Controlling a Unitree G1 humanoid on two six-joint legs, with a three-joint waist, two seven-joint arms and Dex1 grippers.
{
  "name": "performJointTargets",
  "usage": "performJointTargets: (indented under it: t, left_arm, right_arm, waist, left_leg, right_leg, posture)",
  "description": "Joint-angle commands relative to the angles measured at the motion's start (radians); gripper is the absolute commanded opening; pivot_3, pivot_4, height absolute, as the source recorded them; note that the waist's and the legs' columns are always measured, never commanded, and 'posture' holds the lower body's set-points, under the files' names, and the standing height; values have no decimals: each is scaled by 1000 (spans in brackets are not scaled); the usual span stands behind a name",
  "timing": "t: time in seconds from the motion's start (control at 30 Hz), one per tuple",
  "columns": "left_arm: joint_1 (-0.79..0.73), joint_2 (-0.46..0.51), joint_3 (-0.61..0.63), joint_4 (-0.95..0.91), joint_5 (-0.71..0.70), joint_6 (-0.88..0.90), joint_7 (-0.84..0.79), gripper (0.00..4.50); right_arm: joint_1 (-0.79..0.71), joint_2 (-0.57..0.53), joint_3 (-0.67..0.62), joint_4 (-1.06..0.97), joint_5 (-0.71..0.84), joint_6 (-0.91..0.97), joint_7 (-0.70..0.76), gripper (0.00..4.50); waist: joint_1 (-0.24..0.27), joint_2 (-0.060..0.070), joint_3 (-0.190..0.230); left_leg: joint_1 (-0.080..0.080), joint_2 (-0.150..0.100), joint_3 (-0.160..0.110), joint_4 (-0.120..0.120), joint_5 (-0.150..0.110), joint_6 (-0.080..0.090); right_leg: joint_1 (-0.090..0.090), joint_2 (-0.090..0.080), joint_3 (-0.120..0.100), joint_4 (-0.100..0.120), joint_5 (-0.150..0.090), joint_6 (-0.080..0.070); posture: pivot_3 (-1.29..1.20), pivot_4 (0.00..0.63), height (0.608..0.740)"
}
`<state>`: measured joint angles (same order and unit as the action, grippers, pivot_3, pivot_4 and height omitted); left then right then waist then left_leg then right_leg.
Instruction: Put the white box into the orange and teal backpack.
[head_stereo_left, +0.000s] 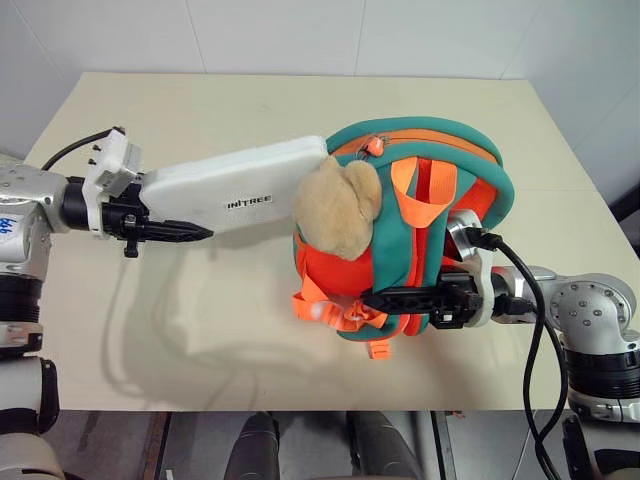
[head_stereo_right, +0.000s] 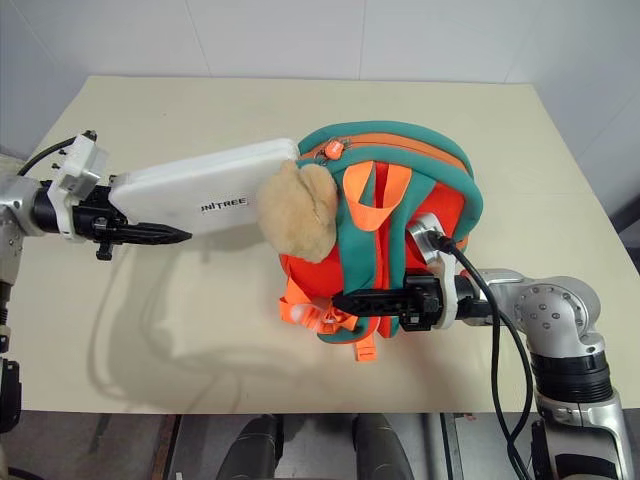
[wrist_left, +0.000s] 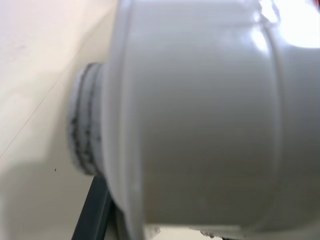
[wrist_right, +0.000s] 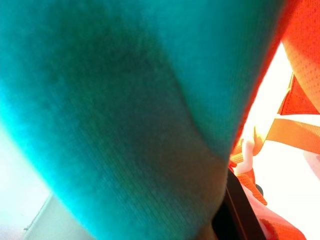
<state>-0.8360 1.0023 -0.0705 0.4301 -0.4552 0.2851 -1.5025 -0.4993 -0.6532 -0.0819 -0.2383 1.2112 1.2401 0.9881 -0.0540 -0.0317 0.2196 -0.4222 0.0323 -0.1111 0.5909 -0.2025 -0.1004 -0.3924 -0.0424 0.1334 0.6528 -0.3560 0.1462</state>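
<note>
At the left edge of the table, the left gripper (head_stereo_left: 170, 232) holds the white box (head_stereo_left: 235, 190) by its near end: the black fingers lie closed along the box's lower face, and the box is carried clear of the table (head_stereo_left: 200, 110), casting a shadow below. From that grip the box runs diagonally toward the orange and teal backpack (head_stereo_left: 420, 230); its far end reaches the tan plush toy (head_stereo_left: 337, 206) and the zipped-looking top rim, but whether any part has entered an opening cannot be told.

Across the table, the right gripper (head_stereo_left: 400, 298) has its fingers drawn nearly together on a teal strap at the backpack's lower front, bracing the bag upright.

Judged status: the box is picked up and presented to the bag, and the bag is steadied. Insertion remains, along with release of the box.

Materials: the box is a flat, elongated case with rounded corners, a smooth, slightly glossy hard shell and dark lettering on top. The backpack is soft knit fabric, rounded, with orange webbing loops and plastic buckles. The toy is fuzzy pile
</note>
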Motion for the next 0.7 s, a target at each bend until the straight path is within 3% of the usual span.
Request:
performJointTargets:
  t: [0.03, 0.23, 0.37, 0.7]
  left_arm:
    - [-69, 39, -77, -11, 5, -34, -112, 1452]
    - [-239, 31, -236, 22, -12, -47, -112, 1452]
    - [-391, -44, -327, 94, 1, -68, -112, 1452]
    - [-496, -218, -406, 111, 69, -67, -112, 1452]
  right_arm:
    - [2, 5, -2, -27, 15, -11, 5, 142]
    - [-3, 7, 4, -26, 12, -10, 8, 142]
    - [-7, 13, 11, -26, 8, -13, 12, 142]
    - [-3, 35, 28, -49, -17, -47, 1, 142]
  waist:
    - [0, 0, 0]
    - [1, 0, 0]
    - [1, 0, 0]
    - [-4, 0, 0]
  left_leg:
    - [0, 0, 0, 0, 0, 0]
    - [0, 0, 0, 0, 0, 0]
    - [-1, 0, -1, 1, 0, 0]
    - [-1, 0, -1, 1, 0, 0]
  right_leg:
    - [0, 0, 0, 0, 0, 0]
    - [0, 0, 0, 0, 0, 0]
    - [0, 0, -1, 1, -1, 1]
    - [-1, 1, -1, 3, -3, 1]
  posture:
    - [0, 150, 740]
    - [0, 150, 740]
    - [0, 150, 740]
    - [0, 150, 740]
